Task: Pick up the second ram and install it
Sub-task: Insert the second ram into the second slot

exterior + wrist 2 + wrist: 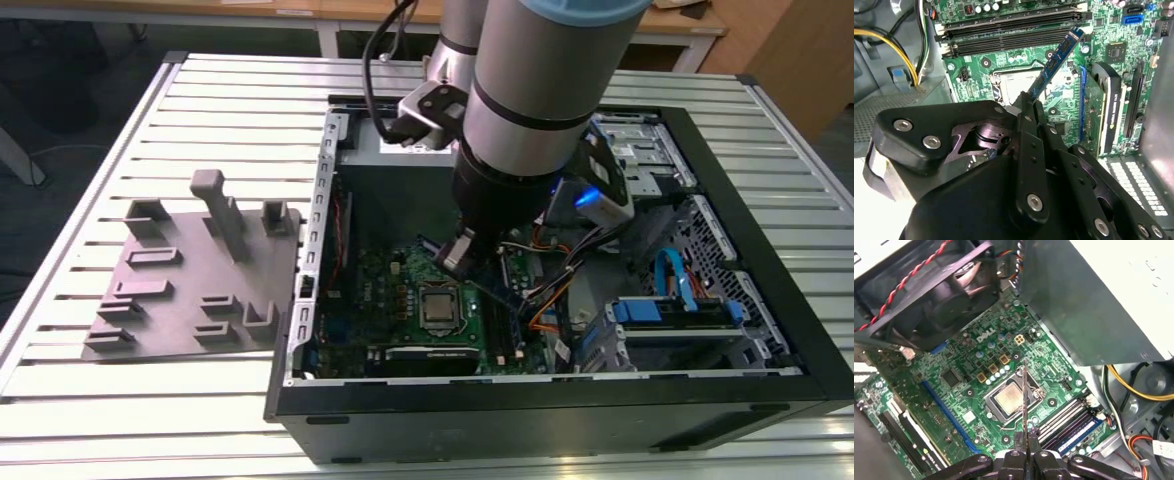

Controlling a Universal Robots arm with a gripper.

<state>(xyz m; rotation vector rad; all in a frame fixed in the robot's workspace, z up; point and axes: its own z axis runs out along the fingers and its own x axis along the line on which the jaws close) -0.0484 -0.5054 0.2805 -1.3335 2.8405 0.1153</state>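
My gripper (458,260) is inside the open computer case (747,385), shut on the second ram. In the second wrist view the ram (1056,60) is a slim blue board slanting out from the gripper (1029,100) over the green motherboard (979,67). In the first wrist view the ram (1024,405) shows edge-on as a thin line rising from the gripper (1026,454) above the processor socket (1010,400). The long black memory slots (1009,31) lie just beyond the ram's tip, apart from it. One slot (1077,435) appears to hold a stick with a blue face.
A grey power supply (1094,300) and a black fan (944,290) stand close around the motherboard. A card (1104,115) sits upright beside the socket. Yellow and orange cables (1134,387) run by the slots. A grey fixture plate (187,285) lies outside the case, at the exterior view's left.
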